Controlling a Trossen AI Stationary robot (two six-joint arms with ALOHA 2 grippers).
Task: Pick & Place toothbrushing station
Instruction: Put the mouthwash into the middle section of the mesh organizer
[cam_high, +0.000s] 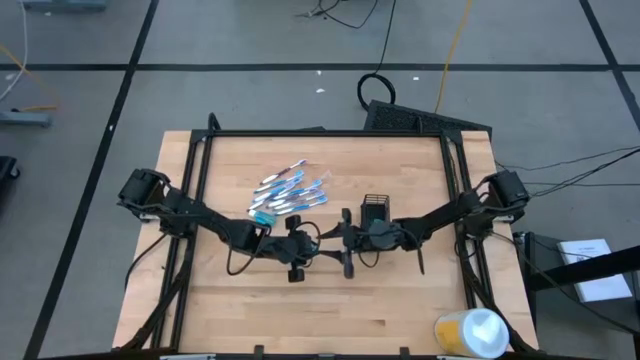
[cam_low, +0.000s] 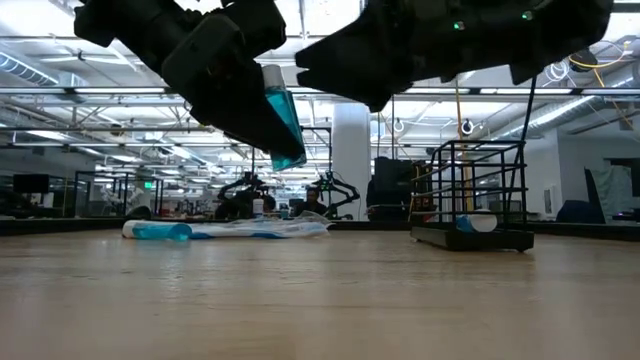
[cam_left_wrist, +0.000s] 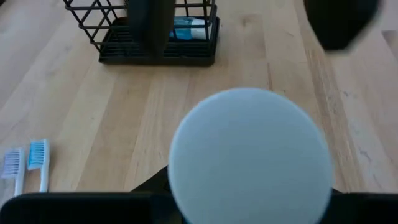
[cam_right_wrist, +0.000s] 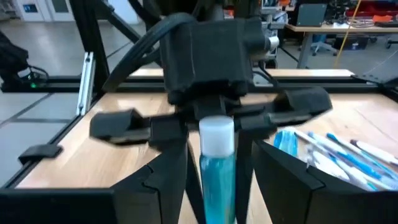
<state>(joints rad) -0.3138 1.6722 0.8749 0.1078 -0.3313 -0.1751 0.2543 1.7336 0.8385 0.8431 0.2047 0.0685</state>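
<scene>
Left to right across the table (cam_high: 240, 300), high view.

Toothbrushes (cam_high: 290, 190): loose fanned pile, blue and white, lying flat on the wood left of centre, just beyond the left arm. None stands in the cup. Judged: not yet placed. The low view shows the same pile (cam_low: 225, 229) lying flat, with a blue tube-like item at its near end.

Left gripper (cam_high: 297, 262): raised over table centre, between pile and cup. Fingers closed on a tube (cam_low: 282, 115), white cap and blue body, held tilted and clear of the table. The left wrist view shows the cap (cam_left_wrist: 250, 155) end-on; the right wrist view shows the tube (cam_right_wrist: 217, 168) pinched between two dark fingers. Judged: tube in transit toward the cup.

Right gripper (cam_high: 347, 245): beside the left gripper, nearly facing it, on the cup's near side. Partly open; nothing visibly held.

Wire-mesh cup (cam_high: 375, 209): black, upright, right of centre. Holds one blue-and-white item lying at its bottom (cam_left_wrist: 186, 30), probably a tube.

Yellow-and-white roll (cam_high: 470, 332): near right corner, not part of the set.

Progress, judged: early. One item in, one in hand, all brushes left.
</scene>
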